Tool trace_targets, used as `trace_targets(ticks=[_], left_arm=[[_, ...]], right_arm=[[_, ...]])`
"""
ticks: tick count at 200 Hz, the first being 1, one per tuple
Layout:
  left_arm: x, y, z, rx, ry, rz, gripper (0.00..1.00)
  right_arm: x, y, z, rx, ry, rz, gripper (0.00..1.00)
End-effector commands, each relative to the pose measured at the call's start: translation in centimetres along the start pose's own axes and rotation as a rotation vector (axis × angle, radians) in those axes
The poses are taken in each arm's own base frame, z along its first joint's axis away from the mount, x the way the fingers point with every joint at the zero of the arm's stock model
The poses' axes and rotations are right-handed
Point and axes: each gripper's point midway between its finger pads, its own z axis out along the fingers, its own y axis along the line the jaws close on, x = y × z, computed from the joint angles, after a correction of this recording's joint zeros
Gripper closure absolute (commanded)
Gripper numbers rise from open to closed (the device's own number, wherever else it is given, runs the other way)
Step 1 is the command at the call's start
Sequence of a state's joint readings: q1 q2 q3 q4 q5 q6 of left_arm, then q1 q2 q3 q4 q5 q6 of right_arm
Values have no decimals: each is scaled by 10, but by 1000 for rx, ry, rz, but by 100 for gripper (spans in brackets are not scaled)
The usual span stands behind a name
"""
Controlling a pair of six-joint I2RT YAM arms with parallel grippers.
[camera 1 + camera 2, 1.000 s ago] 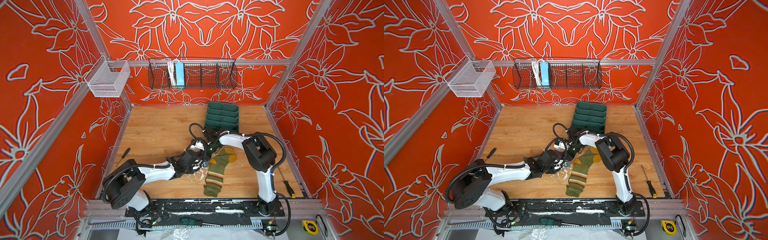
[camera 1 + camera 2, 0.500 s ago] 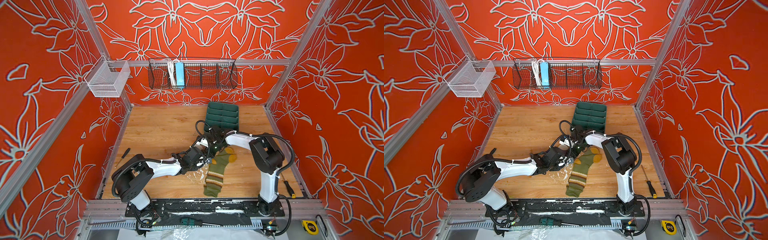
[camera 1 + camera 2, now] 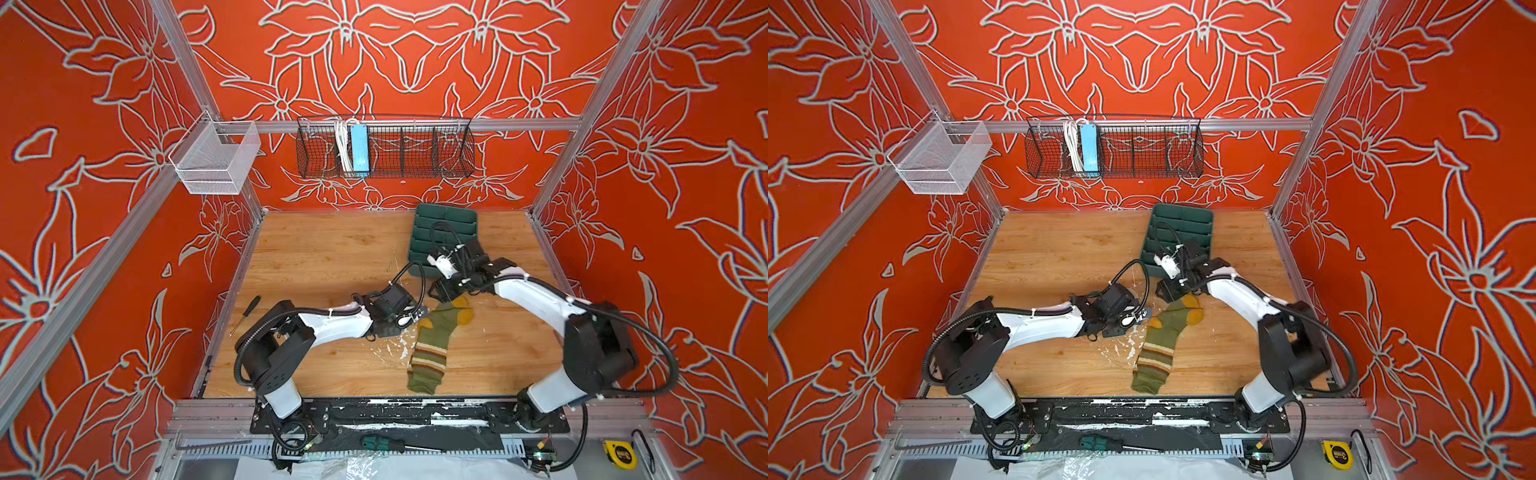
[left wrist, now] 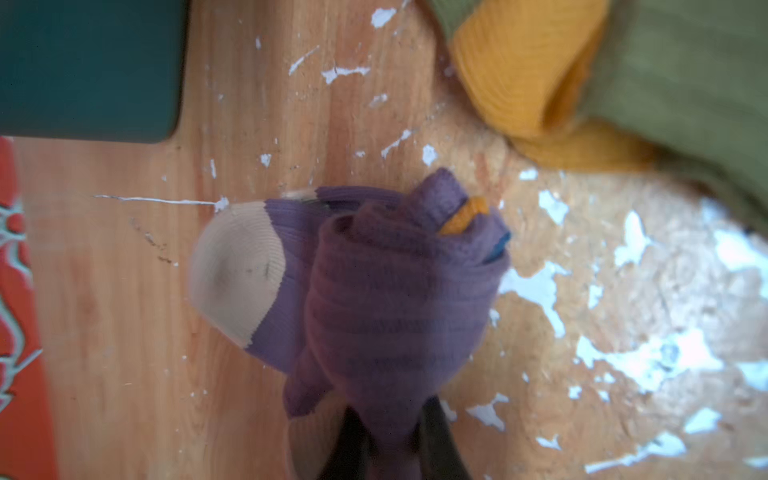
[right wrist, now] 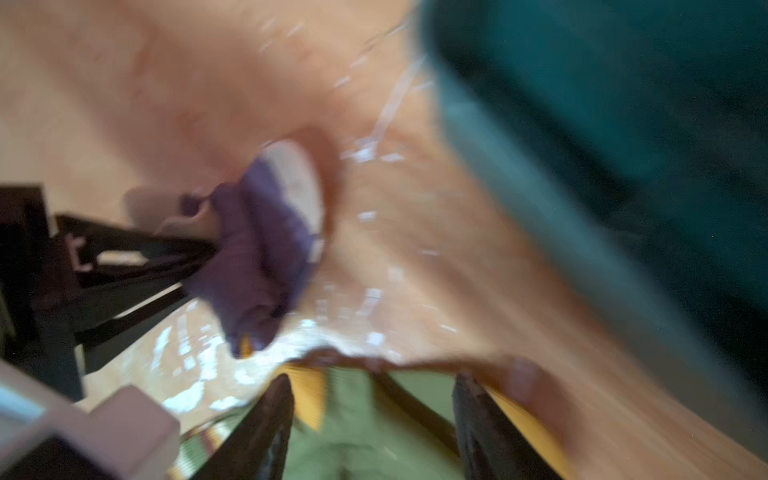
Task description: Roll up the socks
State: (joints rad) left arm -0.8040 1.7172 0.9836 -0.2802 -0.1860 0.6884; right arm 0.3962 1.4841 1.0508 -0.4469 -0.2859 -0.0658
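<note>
Here, in both top views, the olive sock (image 3: 432, 345) lies stretched on the bench (image 3: 324, 257), near and right of centre. Both wrist views show the purple sock (image 4: 395, 299), rolled and pinched in the shut left jaws. That loose roll may unwind if released. The blurred right wrist view shows the right jaws parted and empty over the olive toe.

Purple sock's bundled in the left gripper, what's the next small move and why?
Probably lower the open right gripper onto the mustard end of the green sock and pinch it. The purple sock looks rolled in the shut left gripper; the green one lies unrolled.
</note>
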Motion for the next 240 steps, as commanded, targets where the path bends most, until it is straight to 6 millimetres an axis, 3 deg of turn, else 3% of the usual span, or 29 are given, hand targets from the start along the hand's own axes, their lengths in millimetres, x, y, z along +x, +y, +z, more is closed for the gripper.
trace_targets(ticks=[1, 36, 55, 79, 117, 135, 175, 188, 201, 240], left_arm=[[35, -33, 10, 206, 226, -53, 100], [17, -24, 12, 295, 234, -187, 99], [8, -27, 4, 401, 209, -249, 97], [7, -32, -1, 525, 224, -300, 94], [7, -27, 1, 659, 226, -427, 88], [6, -26, 3, 725, 209, -491, 87], [12, -30, 6, 819, 224, -561, 80], [14, -32, 8, 846, 231, -578, 79], [15, -38, 7, 879, 240, -585, 78], [15, -43, 4, 922, 258, -590, 78]], right_arm=[[-10, -45, -39, 297, -142, 86, 37], [-7, -63, -80, 461, -274, 82, 37], [-12, -46, -89, 384, -345, 6, 37], [-11, -4, -87, 178, -427, -125, 37], [20, 91, -63, -75, -398, -520, 37], [37, 117, -51, -121, -365, -682, 37], [57, 142, -20, -137, -360, -876, 35], [62, 145, -6, -111, -338, -924, 23], [61, 145, 6, -80, -338, -966, 18], [44, 141, 36, 19, -312, -1112, 18]])
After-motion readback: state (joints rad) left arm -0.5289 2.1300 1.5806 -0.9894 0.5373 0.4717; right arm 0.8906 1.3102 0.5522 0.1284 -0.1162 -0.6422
